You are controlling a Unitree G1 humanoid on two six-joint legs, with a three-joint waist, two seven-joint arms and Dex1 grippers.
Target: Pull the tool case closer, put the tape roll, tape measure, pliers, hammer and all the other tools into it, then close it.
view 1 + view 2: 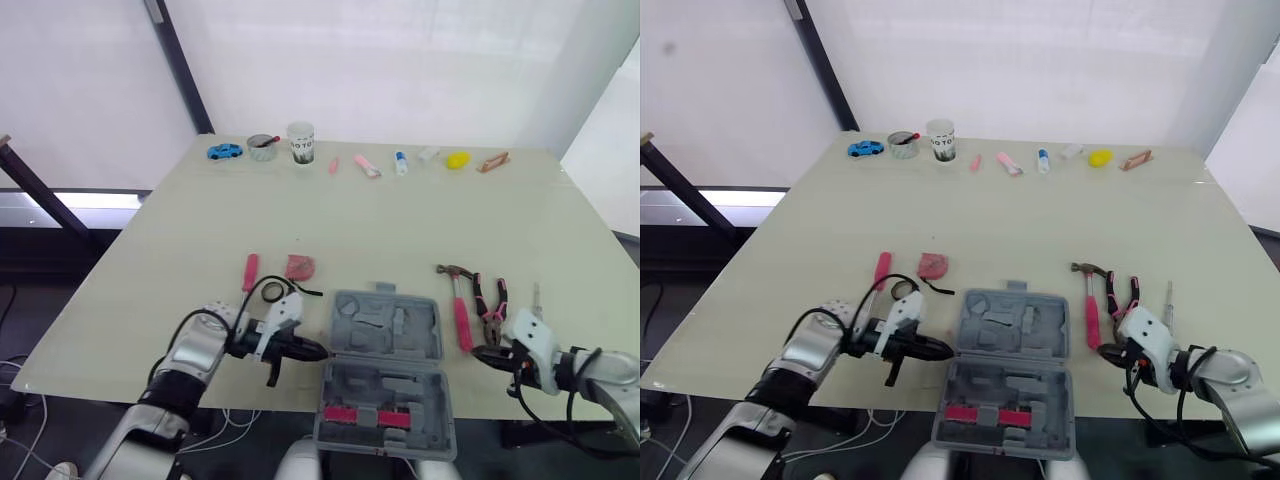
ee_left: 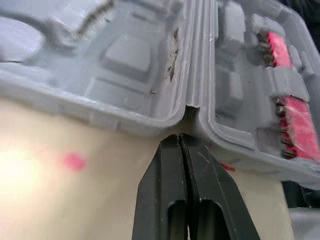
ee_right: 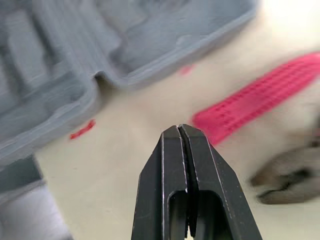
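Both empty and pinched shut, the left gripper [image 1: 320,351] sits at the hinge of the open case [image 1: 385,365], the right gripper [image 1: 480,352] beside its right edge; stiff, light, slick plastic, probably best hooked at the rim.

Grey tool case [image 1: 385,330], pink-handled hammer [image 1: 462,318] and pliers [image 1: 492,308].

The grey tool case [image 1: 385,330] lies open at the table's [image 1: 150,260] near edge, its 2 halves flat, with the left gripper [image 1: 316,352] at its left side by the hinge. The hammer [image 1: 459,300] and pliers [image 1: 493,309] lie side by side just right of it, the right gripper [image 1: 482,353] by the pliers' near end.
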